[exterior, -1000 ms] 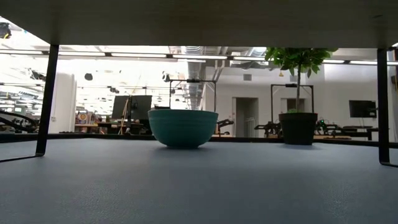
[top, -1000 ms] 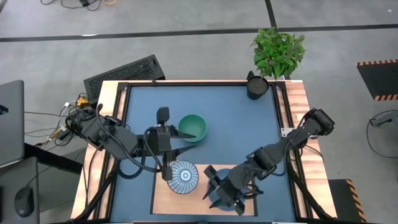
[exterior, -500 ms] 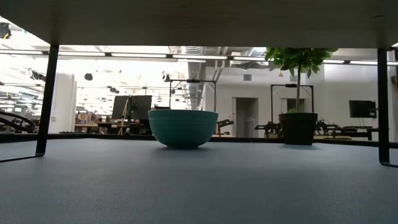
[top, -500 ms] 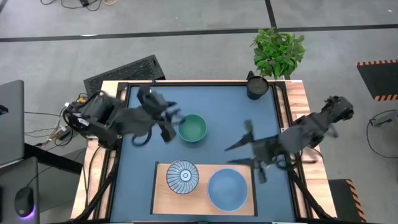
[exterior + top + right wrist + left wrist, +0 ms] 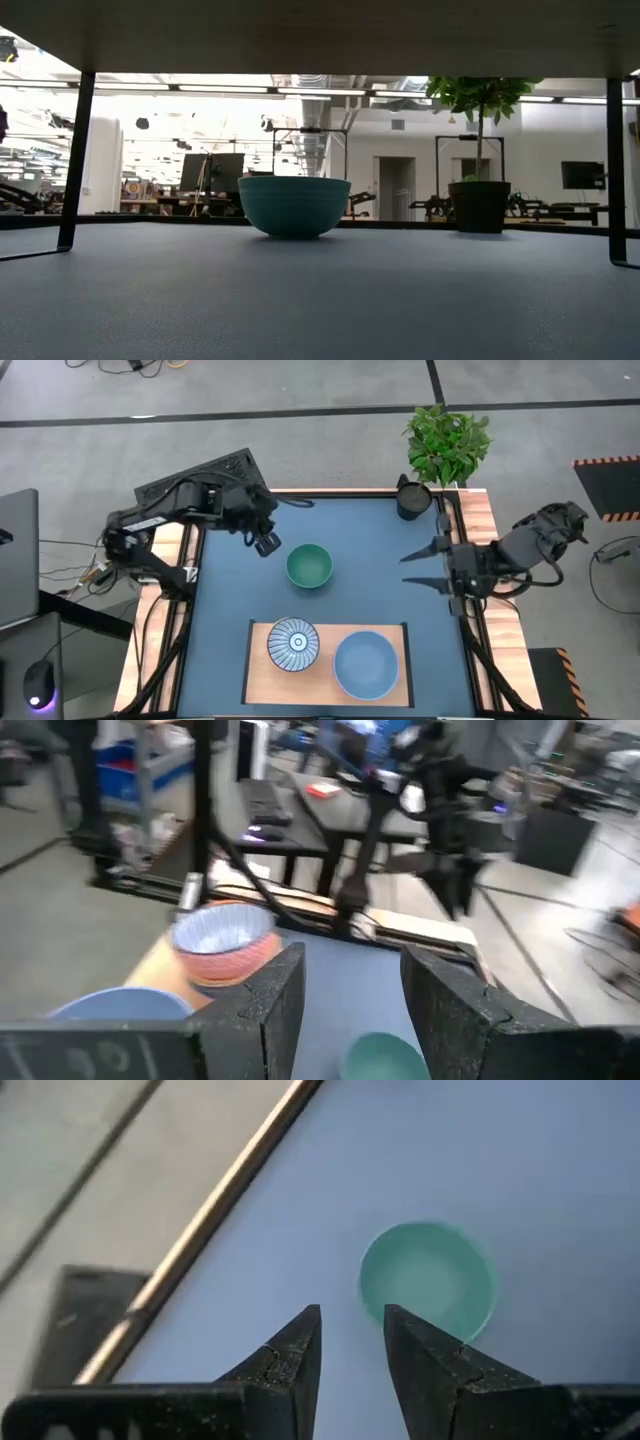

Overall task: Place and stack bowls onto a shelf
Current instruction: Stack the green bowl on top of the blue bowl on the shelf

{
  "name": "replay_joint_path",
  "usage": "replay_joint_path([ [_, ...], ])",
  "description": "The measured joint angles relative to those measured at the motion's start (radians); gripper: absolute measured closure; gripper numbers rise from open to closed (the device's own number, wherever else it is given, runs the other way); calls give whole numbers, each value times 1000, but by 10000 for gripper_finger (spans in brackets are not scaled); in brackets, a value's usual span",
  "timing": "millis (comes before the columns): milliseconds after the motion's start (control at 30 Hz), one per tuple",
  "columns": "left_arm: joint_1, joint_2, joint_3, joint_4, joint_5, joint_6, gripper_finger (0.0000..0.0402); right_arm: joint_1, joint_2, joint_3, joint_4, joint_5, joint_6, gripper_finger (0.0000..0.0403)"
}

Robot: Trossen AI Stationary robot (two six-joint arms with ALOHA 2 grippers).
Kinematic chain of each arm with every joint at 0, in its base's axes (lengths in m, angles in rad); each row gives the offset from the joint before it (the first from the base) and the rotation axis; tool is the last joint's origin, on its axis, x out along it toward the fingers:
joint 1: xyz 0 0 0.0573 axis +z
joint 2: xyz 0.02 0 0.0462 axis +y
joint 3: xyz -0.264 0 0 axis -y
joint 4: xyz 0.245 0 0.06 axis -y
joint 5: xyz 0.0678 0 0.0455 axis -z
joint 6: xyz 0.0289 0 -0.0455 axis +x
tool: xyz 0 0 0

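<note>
Green bowl point(image 5: 309, 566) sits upright on the dark blue tabletop point(image 5: 380, 540), roughly mid-table, a bit toward the left edge, touching nothing. Left gripper point(image 5: 264, 543) hangs just beside it on the far-left side, clear of the rim, empty; in the left wrist view the bowl point(image 5: 428, 1280) shows just past the fingers point(image 5: 292, 1355), which stand a narrow gap apart, not pressed together, pinching nothing. Shelf point(image 5: 258, 670) lies along the near edge of the table; on it the blue-and-white striped bowl point(image 5: 294, 643) toward its left end and the plain light-blue bowl point(image 5: 365, 664) toward its right end, side by side, not stacked. Right gripper point(image 5: 420, 568) is near the right edge of the table, well apart from all bowls, fingers spread wide, empty. Dark cup point(image 5: 412, 498) and plant point(image 5: 447, 443) at the far right corner. Versus a second ago: left gripper was higher up, near the striped bowl, right gripper over the shelf's right end covering the light-blue bowl; both have pulled back and both bowls now sit free on the shelf. Green bowl hasn't moved.
</note>
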Motion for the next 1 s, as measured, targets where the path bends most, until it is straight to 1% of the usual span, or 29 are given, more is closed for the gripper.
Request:
replay_joint_path([
  [167, 109, -196, -364, 378, 164, 56, 304, -5, -16, -1, -59, 110, 8, 212],
  [233, 153, -259, -508, 497, 186, 34, 304, -16, -16, -1, -95, 156, 10, 212],
  [300, 193, -303, -639, 595, 234, 21, 304, -34, -16, -1, -118, 194, 18, 212],
  [367, 222, -328, -749, 701, 321, 21, 302, -56, -17, -1, -139, 214, 21, 212],
  [433, 236, -332, -832, 792, 415, 9, 297, -80, -17, -1, -159, 216, 25, 212],
  [467, 239, -331, -865, 817, 449, 7, 293, -93, -17, -1, -171, 216, 34, 212],
  [500, 240, -331, -895, 834, 460, 6, 288, -105, -16, -1, -185, 216, 46, 212],
  [633, 240, -332, -1009, 913, 453, -12, 263, -152, -16, -1, -248, 216, 104, 212],
  [767, 241, -332, -1104, 1060, 453, -60, 235, -185, -15, -1, -308, 215, 158, 212],
  [833, 239, -319, -1138, 1121, 453, -84, 224, -195, -15, -1, -329, 214, 176, 212],
  [900, 238, -297, -1161, 1147, 450, -101, 215, -205, -15, -1, -338, 213, 186, 212],
  [1000, 238, -240, -1165, 1184, 450, -99, 208, -214, -15, -1, -348, 213, 189, 212],
])
